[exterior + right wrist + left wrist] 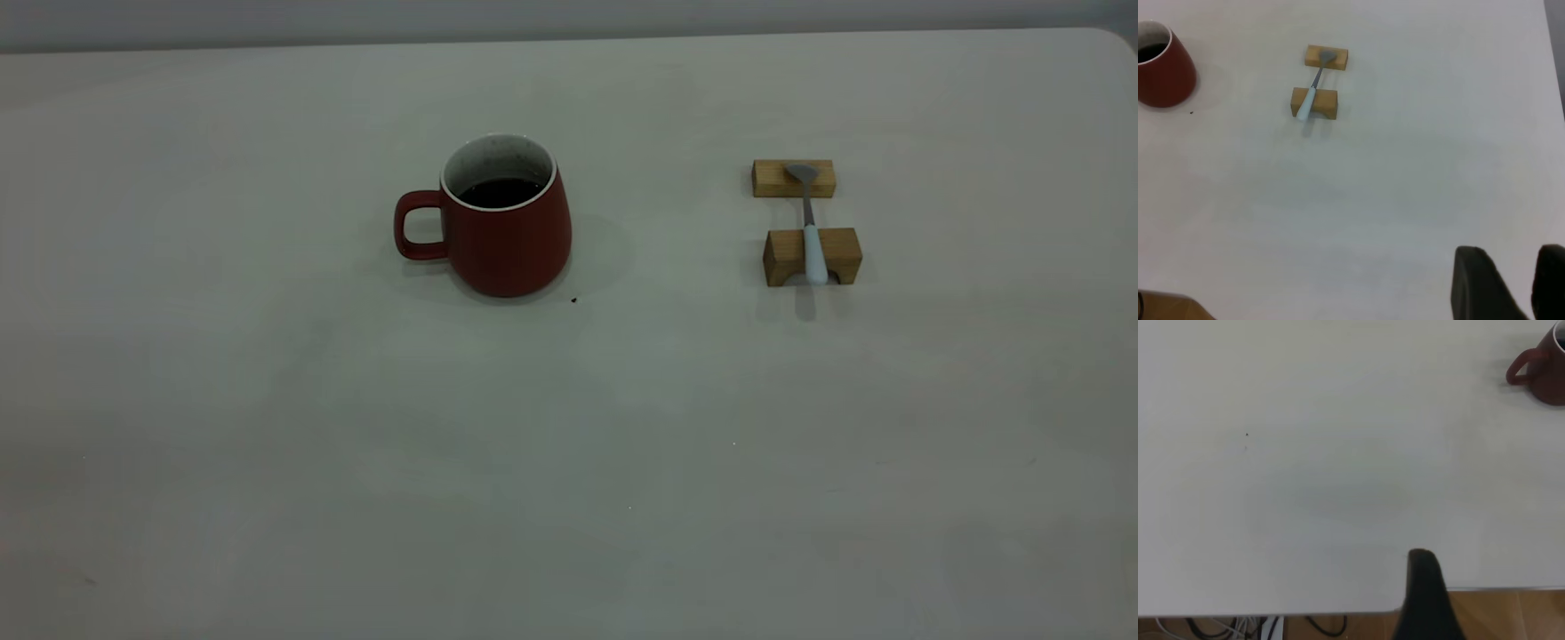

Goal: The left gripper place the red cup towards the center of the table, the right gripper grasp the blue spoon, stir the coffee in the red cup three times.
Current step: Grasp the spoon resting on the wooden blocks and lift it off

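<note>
Right jaws [1511,280] well apart from the blue spoon [1313,91].

Both arms lie outside the exterior view. The left wrist view's edge cuts the red cup [1543,373]; of the left gripper [1426,600] one dark finger shows, its jaws' state unclear.

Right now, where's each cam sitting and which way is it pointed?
Exterior: outside the rig, looking down across the table at the red cup and the blue spoon on two wooden blocks; no arm shows.
Left wrist: near the table edge, facing bare table; one dark finger of the left gripper shows.
Right wrist: facing the spoon; the right gripper shows, open.
Shared: all see the cup.
</note>
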Motion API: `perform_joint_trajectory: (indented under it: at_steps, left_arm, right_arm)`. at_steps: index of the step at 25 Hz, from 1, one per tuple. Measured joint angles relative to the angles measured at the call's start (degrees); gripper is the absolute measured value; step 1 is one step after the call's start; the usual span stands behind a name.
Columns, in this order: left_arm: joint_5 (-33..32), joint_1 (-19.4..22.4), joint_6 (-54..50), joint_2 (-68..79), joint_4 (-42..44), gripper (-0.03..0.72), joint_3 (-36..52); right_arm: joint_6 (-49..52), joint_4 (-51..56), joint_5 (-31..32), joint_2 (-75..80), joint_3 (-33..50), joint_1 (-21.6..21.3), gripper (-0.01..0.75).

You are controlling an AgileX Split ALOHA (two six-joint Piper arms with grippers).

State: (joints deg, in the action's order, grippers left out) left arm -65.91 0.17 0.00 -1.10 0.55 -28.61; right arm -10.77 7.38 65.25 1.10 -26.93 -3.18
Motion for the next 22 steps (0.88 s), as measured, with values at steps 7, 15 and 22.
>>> perform_joint_trajectory:
  at_steps: [7, 15, 22]
  left_arm:
    - [0.7, 0.0, 0.0, 0.0, 0.0, 0.594, 0.69]
    - [0.7, 0.0, 0.0, 0.0, 0.0, 0.594, 0.69]
    - [0.7, 0.0, 0.0, 0.0, 0.0, 0.594, 0.69]
  right_arm:
    - [0.0, 0.0, 0.0, 0.0, 0.0, 0.0, 0.241]
    - [0.0, 0.0, 0.0, 0.0, 0.0, 0.0, 0.241]
    - [0.0, 0.0, 0.0, 0.0, 0.0, 0.0, 0.241]
